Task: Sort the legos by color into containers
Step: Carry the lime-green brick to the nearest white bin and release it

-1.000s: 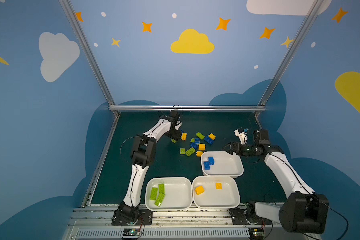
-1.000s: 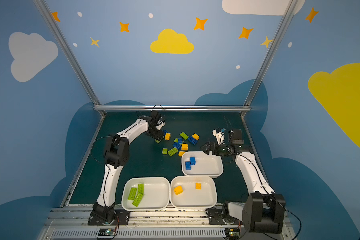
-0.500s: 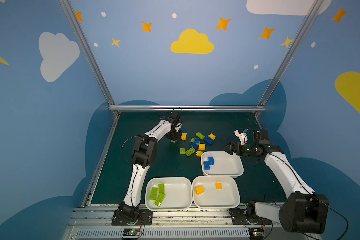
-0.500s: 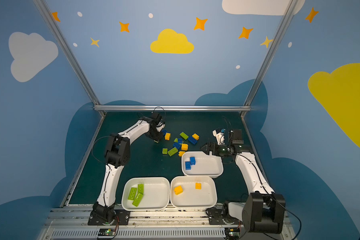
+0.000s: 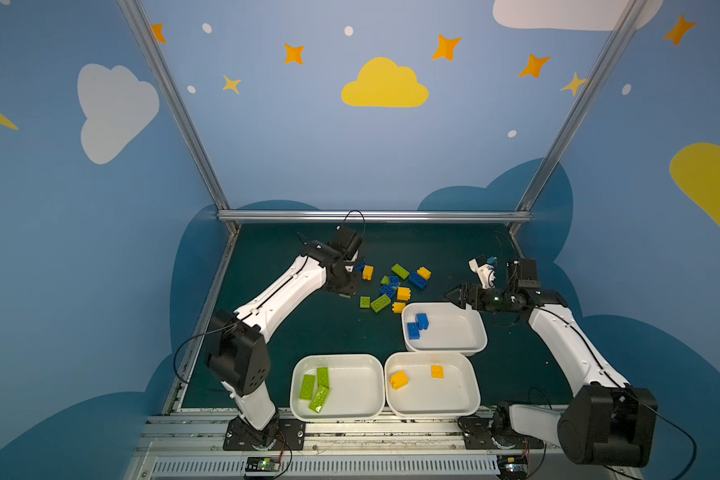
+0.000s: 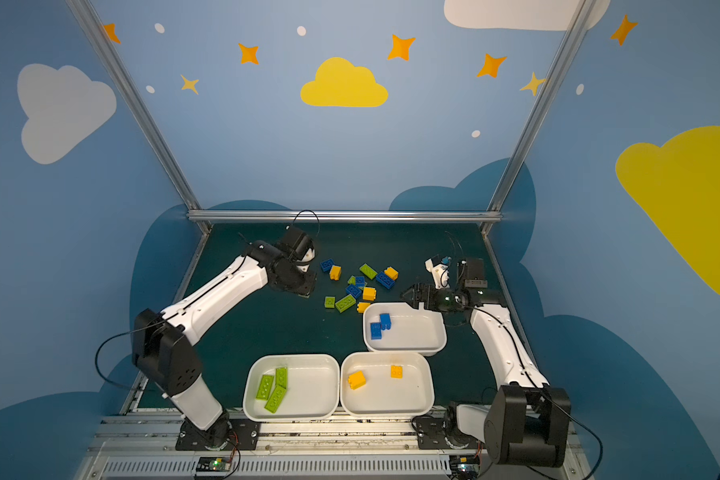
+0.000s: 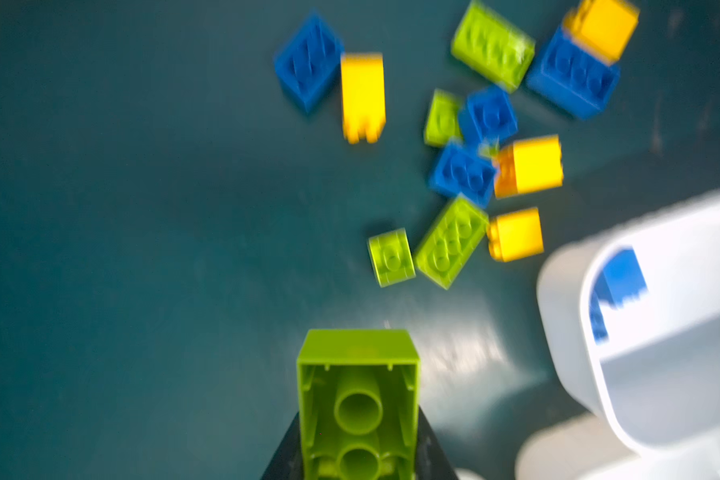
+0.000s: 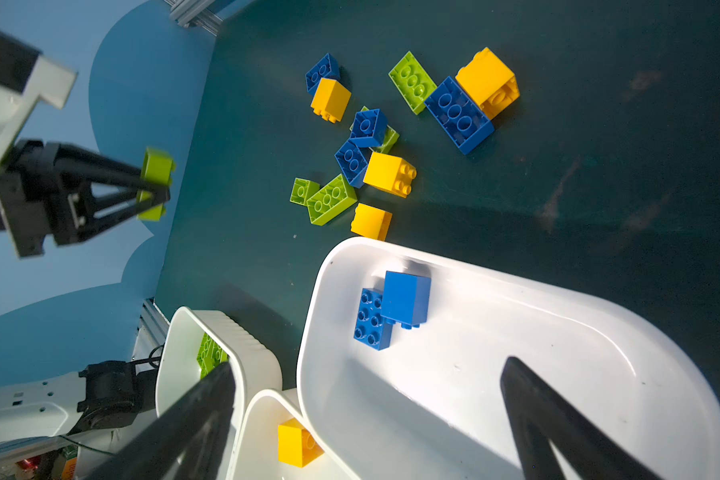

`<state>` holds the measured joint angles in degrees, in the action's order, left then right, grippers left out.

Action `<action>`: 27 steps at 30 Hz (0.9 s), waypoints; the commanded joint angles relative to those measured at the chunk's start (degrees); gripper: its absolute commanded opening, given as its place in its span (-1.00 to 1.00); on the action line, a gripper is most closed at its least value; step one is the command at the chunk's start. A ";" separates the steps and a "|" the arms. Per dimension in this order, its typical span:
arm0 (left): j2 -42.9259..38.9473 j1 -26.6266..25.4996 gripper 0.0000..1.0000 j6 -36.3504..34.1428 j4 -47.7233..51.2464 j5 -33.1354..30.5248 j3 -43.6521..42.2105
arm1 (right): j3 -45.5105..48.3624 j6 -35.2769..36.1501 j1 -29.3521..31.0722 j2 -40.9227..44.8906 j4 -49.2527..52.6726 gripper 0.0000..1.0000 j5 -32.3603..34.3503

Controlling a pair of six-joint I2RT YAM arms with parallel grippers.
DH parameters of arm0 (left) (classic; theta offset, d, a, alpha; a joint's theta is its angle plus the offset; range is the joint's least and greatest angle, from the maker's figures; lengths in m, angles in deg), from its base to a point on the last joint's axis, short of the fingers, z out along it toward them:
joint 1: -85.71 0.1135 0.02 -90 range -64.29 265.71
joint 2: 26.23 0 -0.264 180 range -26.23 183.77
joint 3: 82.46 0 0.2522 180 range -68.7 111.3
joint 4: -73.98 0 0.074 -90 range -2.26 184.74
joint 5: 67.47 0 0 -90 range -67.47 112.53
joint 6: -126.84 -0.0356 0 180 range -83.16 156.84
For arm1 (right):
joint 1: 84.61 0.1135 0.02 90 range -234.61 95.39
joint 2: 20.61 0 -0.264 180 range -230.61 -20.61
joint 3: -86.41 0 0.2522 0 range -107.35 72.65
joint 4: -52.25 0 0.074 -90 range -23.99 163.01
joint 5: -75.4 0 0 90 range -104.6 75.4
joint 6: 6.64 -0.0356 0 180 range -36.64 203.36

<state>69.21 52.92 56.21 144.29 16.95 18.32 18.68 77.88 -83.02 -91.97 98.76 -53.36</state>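
Just changed: the left pincer [image 8: 159, 189] has clenched on a green brick [image 7: 357, 399]; a second ago its jaws stood partly apart at that spot.
Meaning: the pick looks made, so the carry to a tray is the step now in hand.
Green brick: gripped by its sides, hollow underside toward the left wrist camera, apparently clear of the bench [image 5: 292, 332].
Versus earlier: the left arm has risen and shifted a good way toward the near side. The pile [image 5: 391, 286], all three trays and the right arm lie as they did.
Right pincer [image 8: 368, 365]: released, jaws wide, hovering over the blue tray [image 5: 474, 320], grasping nothing.
Trays: green tray [image 5: 375, 365] has three green bricks, yellow tray [image 5: 470, 365] two yellow, blue tray two blue.
Pile: about a dozen mixed bricks loose on the bench, between the left pincer and the blue tray.
Next, as a judgement: the green tray sits at the near edge, well apart from the left pincer, so the brick has a long way to go. The blur in the left wrist view suggests the arm is moving.
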 commanded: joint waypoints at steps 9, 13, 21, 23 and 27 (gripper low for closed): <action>-21.03 -14.53 -0.38 25.80 10.14 3.44 -22.08 | 0.98 2.11 0.13 -1.96 -1.22 0.97 -2.04; -24.88 -16.40 -0.40 28.83 6.97 5.86 -30.00 | 1.13 1.75 0.37 -2.71 -2.08 0.97 -2.28; -22.15 -18.10 -0.28 30.72 1.97 7.02 -36.23 | 0.50 1.94 0.62 -3.71 -1.73 0.96 -2.14; -21.76 -17.54 -0.07 31.29 4.06 5.33 -34.71 | 0.19 2.02 0.67 -3.89 -1.55 0.96 -2.06; -20.89 -15.88 0.15 29.87 8.57 3.15 -28.20 | 0.19 1.56 0.62 -3.91 -1.79 0.96 -2.00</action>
<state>47.92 36.17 86.27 149.74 22.50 -13.94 19.27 79.26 -82.63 -95.33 97.04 -54.76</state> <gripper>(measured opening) 0.566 0.981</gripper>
